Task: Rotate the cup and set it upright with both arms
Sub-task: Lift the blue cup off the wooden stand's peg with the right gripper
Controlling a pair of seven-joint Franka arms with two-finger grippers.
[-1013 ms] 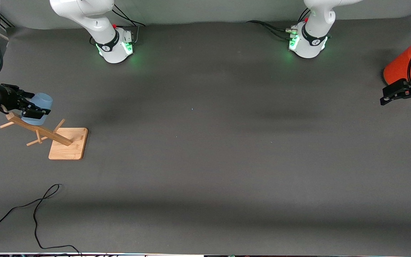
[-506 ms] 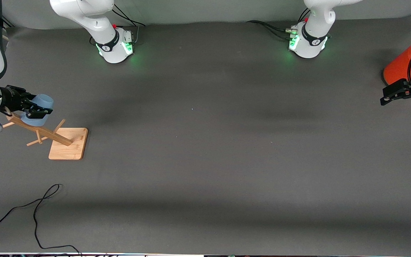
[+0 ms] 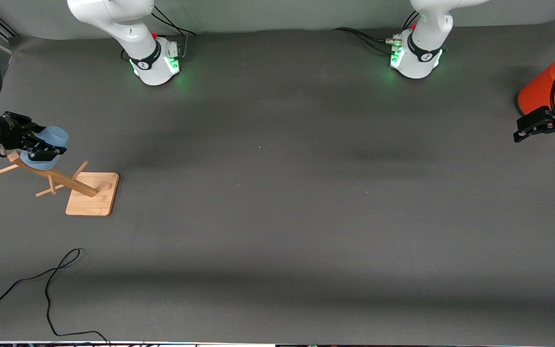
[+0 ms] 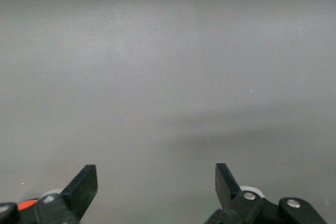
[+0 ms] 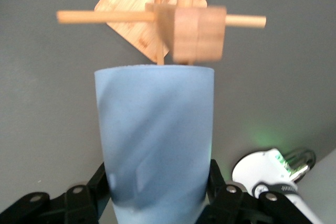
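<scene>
Pale-blue cup (image 3: 46, 147) clamped in right gripper (image 3: 39, 148) above wooden rack (image 3: 72, 185), long axis tilted; left gripper (image 3: 530, 129) waits with fingers apart, well apart from cup.

I saw a dark grey table (image 3: 277, 202) carrying everything. A wooden stand's flat base (image 3: 92, 193) lay on it toward the right arm's end, with its slanted post and pegs (image 3: 48, 173) rising from it. A black cable (image 3: 46, 289) snaked across the table nearer to the front camera than the stand. An orange can (image 3: 545, 89) sat at the left arm's end. Both arm bases, right (image 3: 154, 60) and left (image 3: 417, 58), stood on the table, glowing green.
</scene>
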